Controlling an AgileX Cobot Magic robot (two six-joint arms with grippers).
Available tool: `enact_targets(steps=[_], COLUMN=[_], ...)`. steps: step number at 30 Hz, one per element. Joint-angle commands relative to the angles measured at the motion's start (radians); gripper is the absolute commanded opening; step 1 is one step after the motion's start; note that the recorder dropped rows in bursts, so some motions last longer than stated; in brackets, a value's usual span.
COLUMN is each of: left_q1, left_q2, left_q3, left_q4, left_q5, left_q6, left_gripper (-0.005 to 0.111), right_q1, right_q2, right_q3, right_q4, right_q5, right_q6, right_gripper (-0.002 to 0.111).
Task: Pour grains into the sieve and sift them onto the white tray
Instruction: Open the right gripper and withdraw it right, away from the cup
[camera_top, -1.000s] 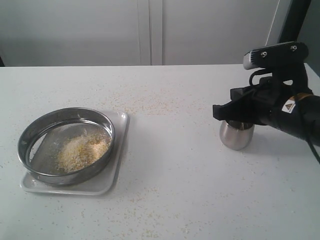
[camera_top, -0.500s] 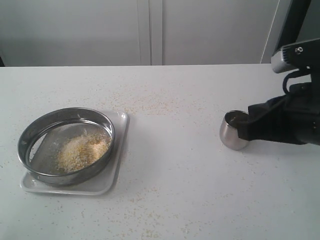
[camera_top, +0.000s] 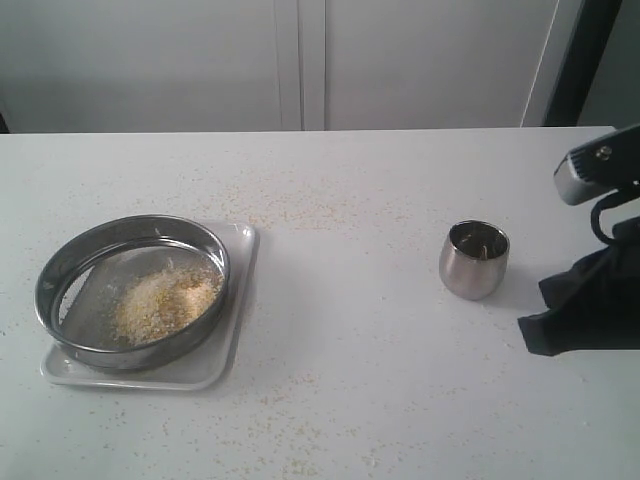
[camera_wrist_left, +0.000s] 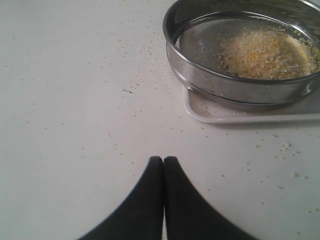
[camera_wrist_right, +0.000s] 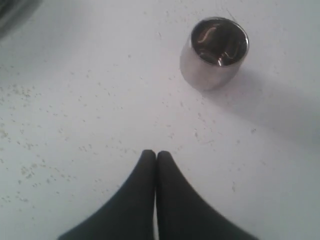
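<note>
Gritty grains (camera_top: 160, 300) (yellowish) heap in the round steel sieve (camera_top: 140, 356).

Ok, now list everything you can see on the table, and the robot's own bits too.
sieve: one, shiny steel, on the tray, left side of the exterior view
grains: one heap, pale yellow, inside the sieve
white tray: one, white, under the sieve
cup: one, steel, upright, right side, touching nothing
stray specks: many, pale, scattered over the table
table: one, white
left fingers: one pair, black, shut, empty, near the sieve
right fingers: one pair, black, shut, empty, near the cup
</note>
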Motion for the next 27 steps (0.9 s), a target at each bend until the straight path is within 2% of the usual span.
enact_targets(steps=[1,7,27], left_q1=[0.001,0.001,0.001], left_q2=[-0.005,-0.005,-0.005], left_q3=[0.006,0.006,0.006], left_q4=[-0.009,-0.009,-0.009], left_q5=[0.013,0.013,0.013], left_q6=[-0.002,-0.002,-0.002], left_gripper=[0.000,0.000,0.000], right_q1=[-0.004,-0.004,-0.004], right_q2=[-0.023,-0.073,-0.161], right_q3=[-0.009,-0.007,-0.006], right_q4=[-0.155,-0.231,-0.226], right_q5=[0.058,0.060,0.064], right_q6=[0.105,0.106,0.106], right_gripper=[0.000,0.000,0.000])
